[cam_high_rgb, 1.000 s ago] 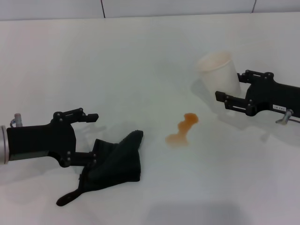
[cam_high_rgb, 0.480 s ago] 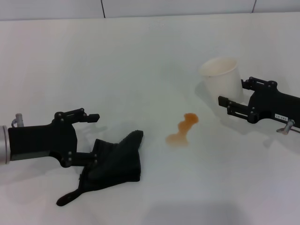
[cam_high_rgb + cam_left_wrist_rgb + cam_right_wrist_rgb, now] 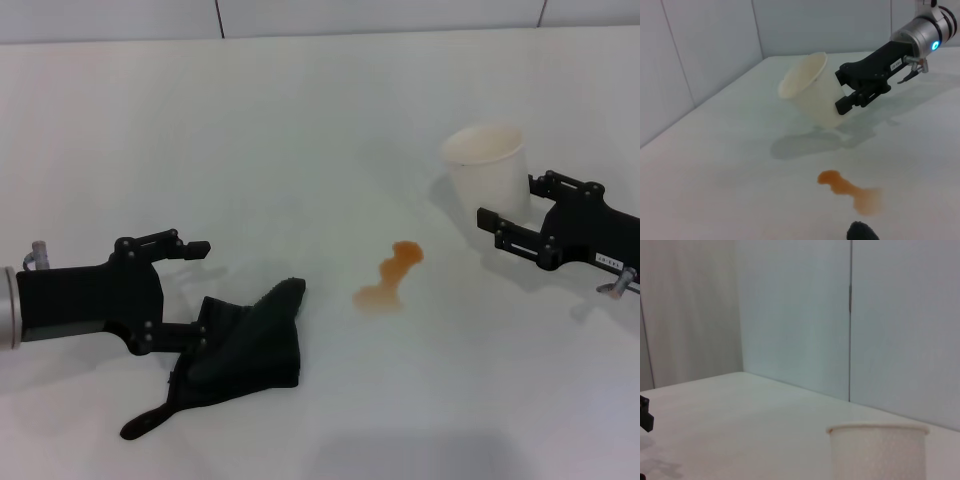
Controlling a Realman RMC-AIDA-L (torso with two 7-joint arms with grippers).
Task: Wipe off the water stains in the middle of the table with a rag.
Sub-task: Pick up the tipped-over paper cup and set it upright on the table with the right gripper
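Note:
The water stains (image 3: 390, 275) are a thin orange-brown puddle in the middle of the white table (image 3: 300, 120); they also show in the left wrist view (image 3: 850, 187). Left of the puddle lies the dark rag (image 3: 245, 345), crumpled, with a narrow tail pointing toward the near edge; only its tip (image 3: 862, 232) shows in the left wrist view. My left gripper (image 3: 195, 292) stands open at the rag's left side, its nearer finger above the cloth. My right gripper (image 3: 517, 200) is shut on a white paper cup (image 3: 485, 170) right of the puddle.
The right gripper (image 3: 842, 90) holds the paper cup (image 3: 812, 92) near its base, and the cup's shadow falls on the table beside the puddle. The cup's rim (image 3: 877, 450) shows at the bottom of the right wrist view. A grey panelled wall borders the far table edge.
My right gripper has carried the paper cup to the right, farther from the puddle. The left gripper and the rag have not moved.

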